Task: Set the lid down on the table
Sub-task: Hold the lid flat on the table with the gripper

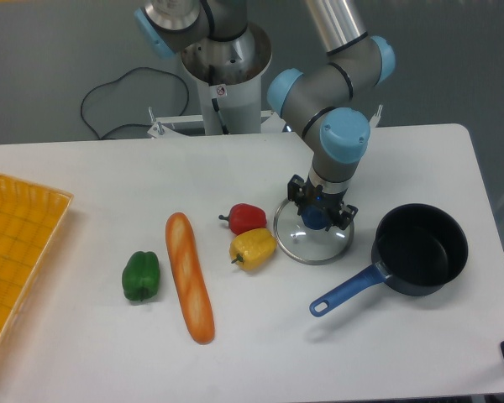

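The lid (312, 238) lies flat on the table (109, 180), between the yellow pepper (252, 248) and the saucepan (421, 249), which stands open with nothing covering it. The gripper (317, 214) hangs straight down over the lid's blue knob (316, 217), with 1 finger showing on each side of it. From where I stand I cannot tell whether the fingers pinch the knob or have let go; the gap is too small to read.

To my eye the setting-down is as good as done, since the rim rests on the white top all the way round. What remains, I would judge, is the release: the fingers need to part clear of the knob, then the arm should rise straight up so it does not drag the lid toward the red pepper (246, 218) or the pan's handle (346, 290).
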Motion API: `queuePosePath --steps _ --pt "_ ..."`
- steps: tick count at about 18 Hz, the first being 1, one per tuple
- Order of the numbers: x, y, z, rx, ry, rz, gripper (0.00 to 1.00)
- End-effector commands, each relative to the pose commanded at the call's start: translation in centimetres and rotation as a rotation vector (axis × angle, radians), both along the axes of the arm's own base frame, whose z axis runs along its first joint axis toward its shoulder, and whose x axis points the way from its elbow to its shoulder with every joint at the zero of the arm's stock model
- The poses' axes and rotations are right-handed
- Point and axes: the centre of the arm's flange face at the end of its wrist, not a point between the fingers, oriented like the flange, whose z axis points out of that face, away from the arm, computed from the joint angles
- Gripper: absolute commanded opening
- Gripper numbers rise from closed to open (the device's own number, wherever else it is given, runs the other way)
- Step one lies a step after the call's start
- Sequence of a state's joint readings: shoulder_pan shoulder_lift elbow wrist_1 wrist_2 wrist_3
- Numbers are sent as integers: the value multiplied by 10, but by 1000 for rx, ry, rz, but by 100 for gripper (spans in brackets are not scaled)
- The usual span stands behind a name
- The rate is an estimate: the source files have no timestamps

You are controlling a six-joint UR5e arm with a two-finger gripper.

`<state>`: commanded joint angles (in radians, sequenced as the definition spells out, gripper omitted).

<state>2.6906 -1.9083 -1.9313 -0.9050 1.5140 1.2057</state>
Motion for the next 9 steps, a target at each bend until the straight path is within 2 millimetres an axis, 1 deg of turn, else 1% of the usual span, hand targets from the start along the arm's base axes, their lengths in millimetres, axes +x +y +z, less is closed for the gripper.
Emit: queuePosePath --steps 2,6,9 --pt "-1 0 0 0 0 0 39" --pt "-1 1 -1 -1 -1 0 40" --pt "-2 1 -1 0 0 0 43"
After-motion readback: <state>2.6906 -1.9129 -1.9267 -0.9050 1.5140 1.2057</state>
